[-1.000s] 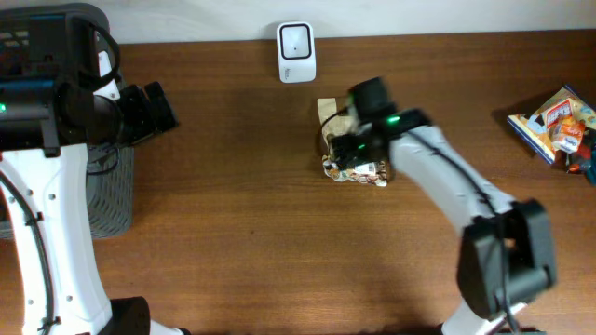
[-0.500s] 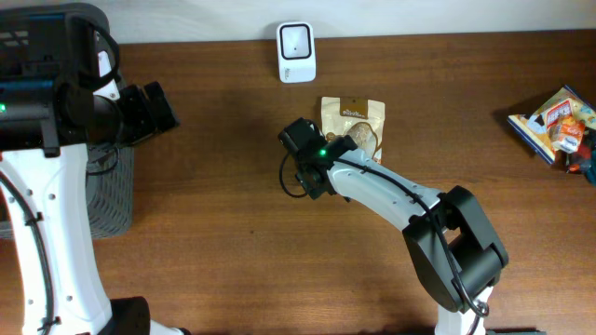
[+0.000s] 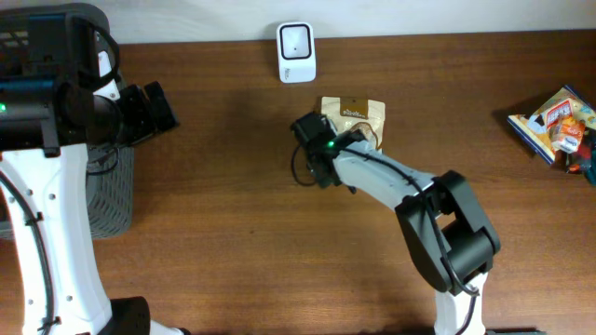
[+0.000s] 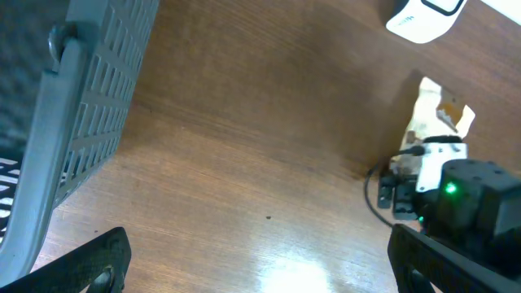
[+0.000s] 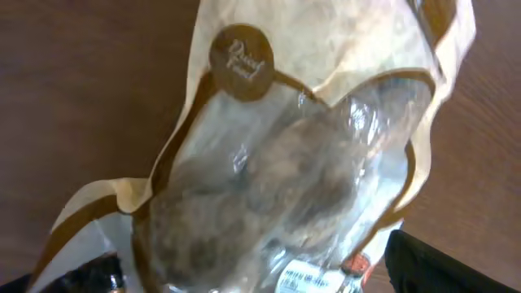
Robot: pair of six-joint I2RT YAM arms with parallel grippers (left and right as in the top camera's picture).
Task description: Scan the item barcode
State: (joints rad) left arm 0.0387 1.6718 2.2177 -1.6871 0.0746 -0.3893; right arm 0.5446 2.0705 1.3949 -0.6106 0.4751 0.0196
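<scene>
The item is a tan snack bag (image 3: 354, 113) with a clear window, lying flat just in front of the white scanner (image 3: 296, 51). My right gripper (image 3: 346, 140) is at the bag's near-left edge. In the right wrist view the bag (image 5: 309, 163) fills the frame, and a white printed label (image 5: 313, 279) shows at its lower end. There my right gripper (image 5: 273, 273) is open, with a dark finger on each side of the bag. My left gripper (image 3: 154, 110) hangs far left, and the left wrist view shows it (image 4: 260, 264) open above bare wood.
A grey mesh basket (image 3: 110, 195) stands at the left table edge, also in the left wrist view (image 4: 89, 106). Colourful packets (image 3: 557, 121) lie at the far right. The table's back edge runs just behind the scanner (image 4: 423, 16).
My right arm swung from over the bag round to its left side, then edged back toward it. The bag still lies just in front of the scanner. The left arm stayed still.
</scene>
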